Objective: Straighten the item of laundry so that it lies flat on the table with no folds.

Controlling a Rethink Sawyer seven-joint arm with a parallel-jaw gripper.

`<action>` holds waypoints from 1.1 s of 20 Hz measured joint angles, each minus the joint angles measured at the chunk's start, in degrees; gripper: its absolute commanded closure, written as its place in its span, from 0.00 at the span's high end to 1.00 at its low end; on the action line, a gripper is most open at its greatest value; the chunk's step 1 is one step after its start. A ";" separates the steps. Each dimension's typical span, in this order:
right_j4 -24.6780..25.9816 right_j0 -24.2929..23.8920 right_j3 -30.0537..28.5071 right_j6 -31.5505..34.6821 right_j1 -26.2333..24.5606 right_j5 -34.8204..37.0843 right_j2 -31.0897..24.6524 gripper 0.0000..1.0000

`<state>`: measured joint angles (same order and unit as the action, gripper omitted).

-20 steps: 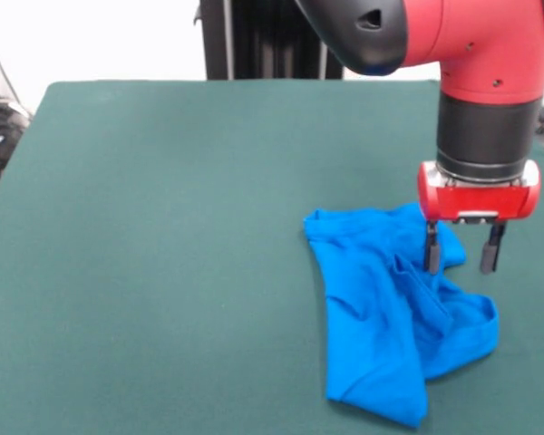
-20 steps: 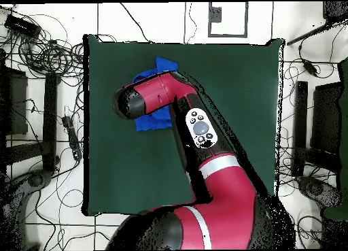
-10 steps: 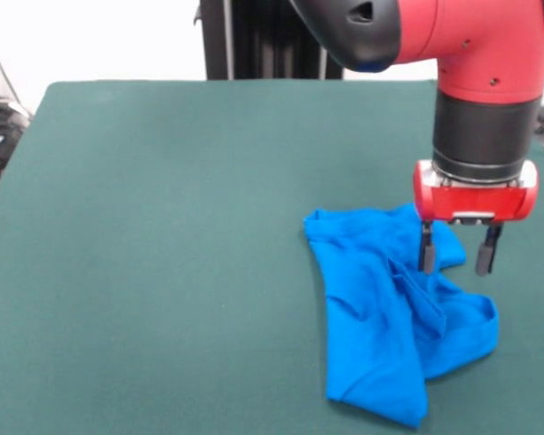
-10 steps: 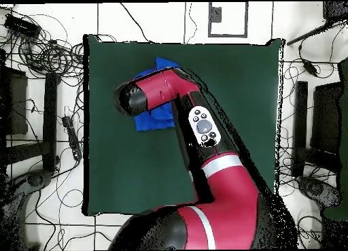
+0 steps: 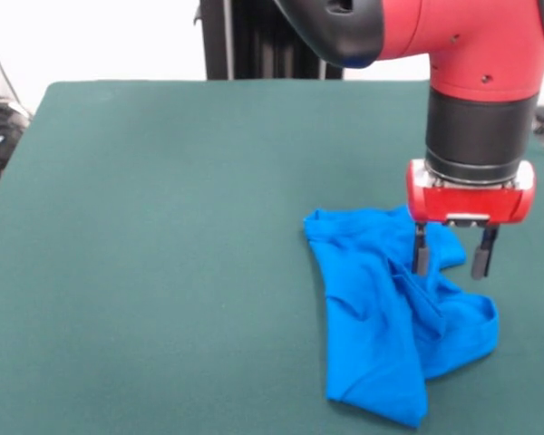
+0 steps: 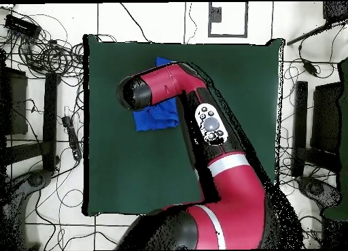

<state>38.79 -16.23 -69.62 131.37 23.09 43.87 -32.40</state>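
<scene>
The blue T-shirt (image 5: 390, 308) lies crumpled and folded over itself on the green bench (image 5: 163, 227), near its edge. The gripper (image 5: 450, 256) hovers above the shirt's upper folds, jaws released, gripping nothing. Flattening is mostly undone.

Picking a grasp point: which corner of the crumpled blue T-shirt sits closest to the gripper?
The far right corner of the blue T-shirt, a small flap directly under the open gripper; the other corners lie nearer the camera or off left.
</scene>
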 measured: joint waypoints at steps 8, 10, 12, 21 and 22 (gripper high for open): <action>0.00 -0.64 0.97 0.00 -0.01 0.80 -0.92 1.00; 0.00 -0.69 1.10 0.00 -0.02 0.80 -1.09 1.00; 0.01 -0.74 1.23 -0.01 -0.06 0.80 -1.34 1.00; 0.49 -1.10 1.25 -3.40 -0.41 0.81 -3.53 1.00; 0.56 -1.16 1.25 -4.18 -0.43 0.81 -3.75 1.00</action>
<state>39.35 -17.38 -68.37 127.19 22.66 44.68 -36.16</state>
